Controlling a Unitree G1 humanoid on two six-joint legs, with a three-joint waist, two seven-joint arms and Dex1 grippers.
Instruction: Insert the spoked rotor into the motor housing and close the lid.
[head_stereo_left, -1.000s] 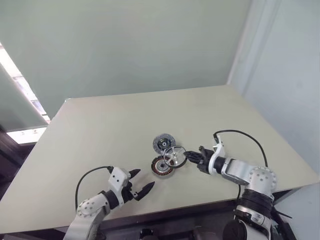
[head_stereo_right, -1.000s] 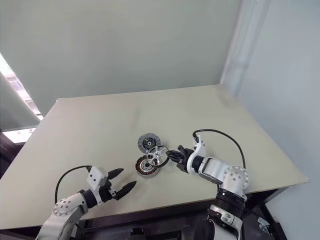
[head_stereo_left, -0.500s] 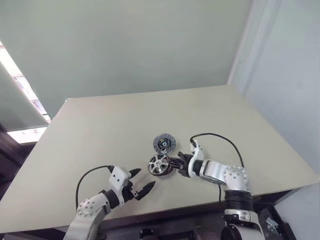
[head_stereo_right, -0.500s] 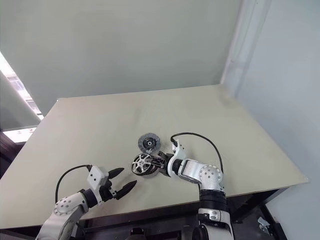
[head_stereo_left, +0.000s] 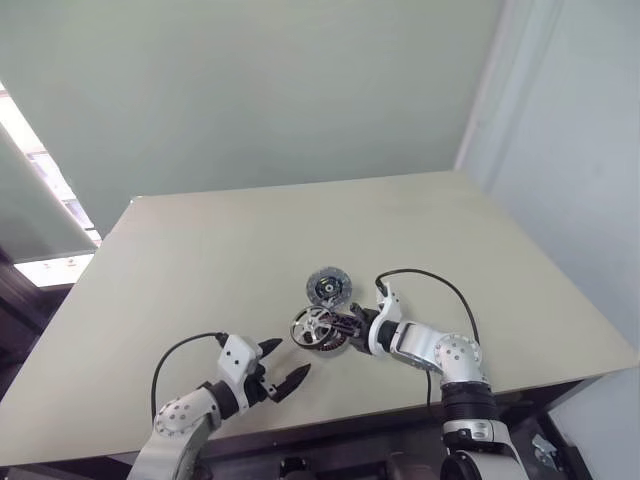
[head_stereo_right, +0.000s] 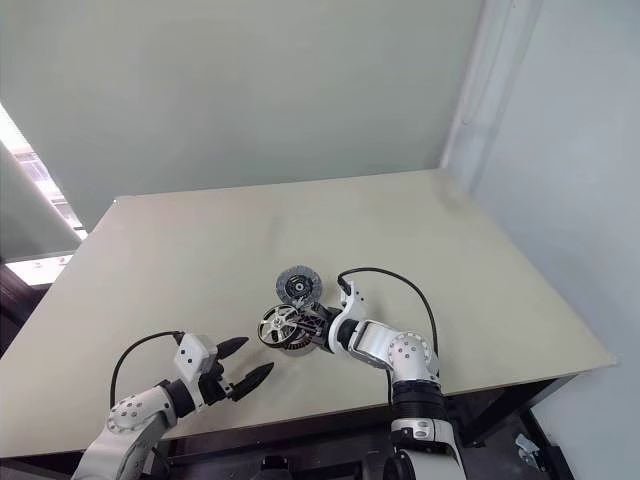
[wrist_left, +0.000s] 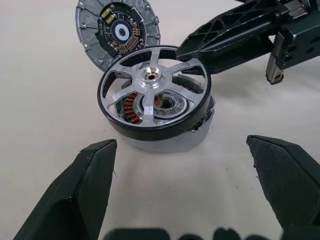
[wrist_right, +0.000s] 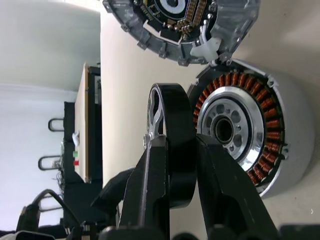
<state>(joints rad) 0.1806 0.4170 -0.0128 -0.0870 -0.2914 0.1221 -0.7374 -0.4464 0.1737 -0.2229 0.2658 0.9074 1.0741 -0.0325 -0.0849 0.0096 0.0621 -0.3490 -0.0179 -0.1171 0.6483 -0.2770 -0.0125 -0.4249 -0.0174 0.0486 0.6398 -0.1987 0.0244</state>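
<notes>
Spoked rotor: right pincer is clamping its rim, hovering it over motor housing for insertion. Left pincer is idling wide open, empty. Lid is waiting alongside.

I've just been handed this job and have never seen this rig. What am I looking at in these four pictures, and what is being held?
This is a two-armed humanoid robot at a beige table. The two wide pictures come from cameras in its head, looking down over both arms. The two close pictures come from a camera on each wrist, looking along that arm's two black fingers.

On the table lie the housing, a round part with a ring of copper windings, and just behind it the lid, a grey disc.

The right pincer is shut on the dark rim of the rotor, a silver spoked wheel, holding it over the housing; I cannot tell whether it has seated.

The left pincer is open, holds nothing, and is near the table's front edge, facing those parts.
</notes>
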